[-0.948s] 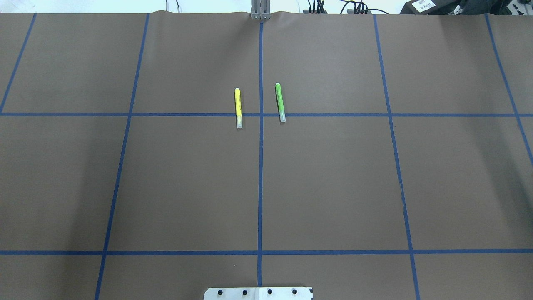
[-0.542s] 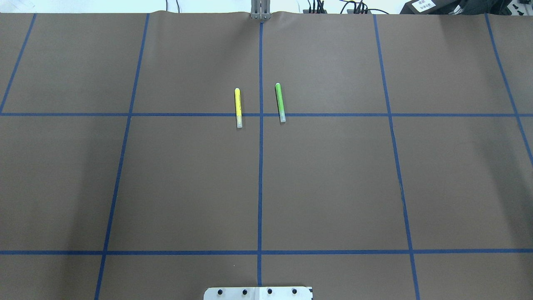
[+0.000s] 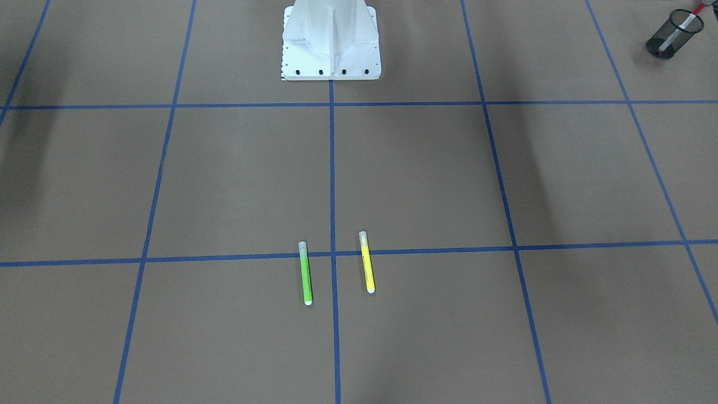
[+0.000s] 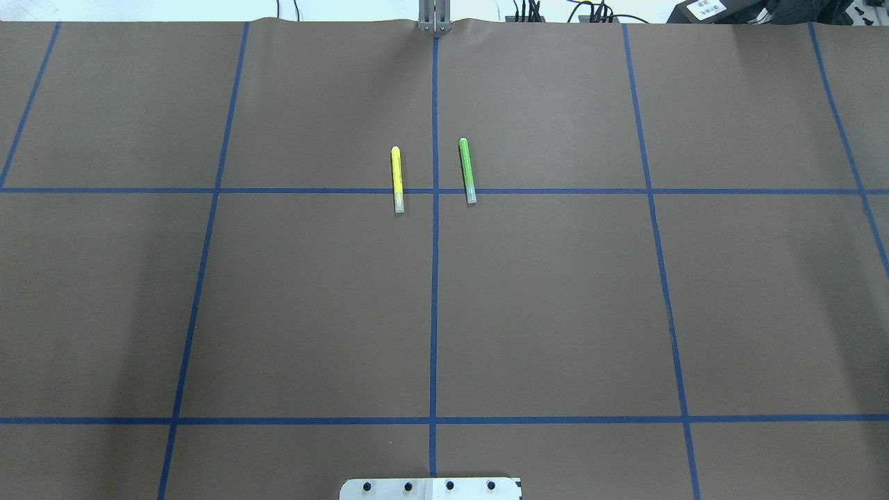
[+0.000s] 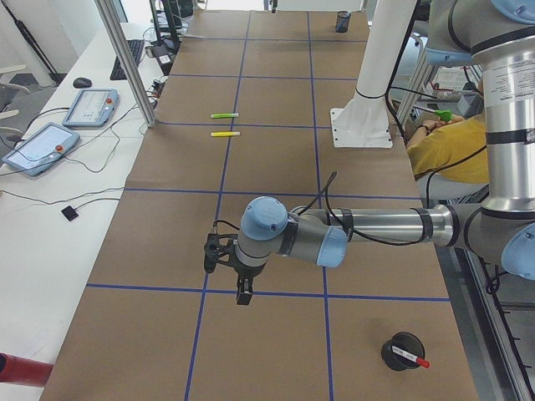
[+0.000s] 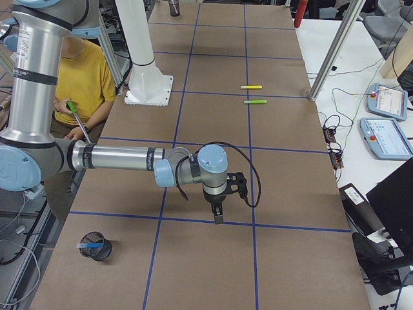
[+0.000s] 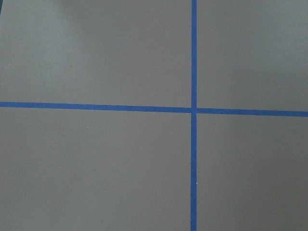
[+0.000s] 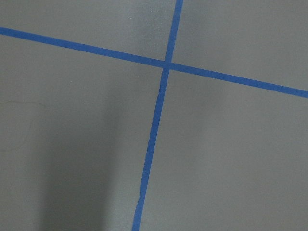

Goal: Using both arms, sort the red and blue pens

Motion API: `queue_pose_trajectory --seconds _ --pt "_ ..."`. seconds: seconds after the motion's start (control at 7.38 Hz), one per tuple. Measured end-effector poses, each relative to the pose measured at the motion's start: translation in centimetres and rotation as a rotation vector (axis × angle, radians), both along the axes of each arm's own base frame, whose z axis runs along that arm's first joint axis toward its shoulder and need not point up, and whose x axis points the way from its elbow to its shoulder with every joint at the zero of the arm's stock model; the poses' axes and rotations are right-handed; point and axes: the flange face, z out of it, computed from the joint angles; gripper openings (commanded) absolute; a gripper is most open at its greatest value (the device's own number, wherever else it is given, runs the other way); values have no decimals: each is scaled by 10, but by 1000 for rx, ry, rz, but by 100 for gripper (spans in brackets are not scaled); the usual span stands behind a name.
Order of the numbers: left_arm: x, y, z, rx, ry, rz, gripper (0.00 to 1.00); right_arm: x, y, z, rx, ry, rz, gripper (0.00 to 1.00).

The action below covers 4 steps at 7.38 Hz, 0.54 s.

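Though left pincer (image 5: 243, 297) and right pincer (image 6: 218, 219) hover mid-air, opening is unclear.

Markers mid-table, a cup at each end

I see two markers side by side across a tape line (image 4: 625, 191), well out from the base (image 4: 430, 488): the left marker (image 4: 397, 179) left of the centre line (image 4: 435, 312), the right marker (image 4: 467, 171) right of it. The left pen (image 5: 415, 360) sits in the left cup (image 5: 391, 355) at the left end, the right pen (image 6: 87, 245) in the right cup (image 6: 98, 253) at the right end
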Motion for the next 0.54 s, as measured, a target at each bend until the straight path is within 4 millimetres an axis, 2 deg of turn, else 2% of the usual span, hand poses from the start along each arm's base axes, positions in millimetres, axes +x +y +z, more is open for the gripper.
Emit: queue_pose_trajectory --seconds 0.27,0.54 --pt "0 0 12 -16 2 1 100 0 -2 -2 5 0 0 100" --pt "0 -2 11 18 3 0 100 0 -3 -4 10 0 -1 100"
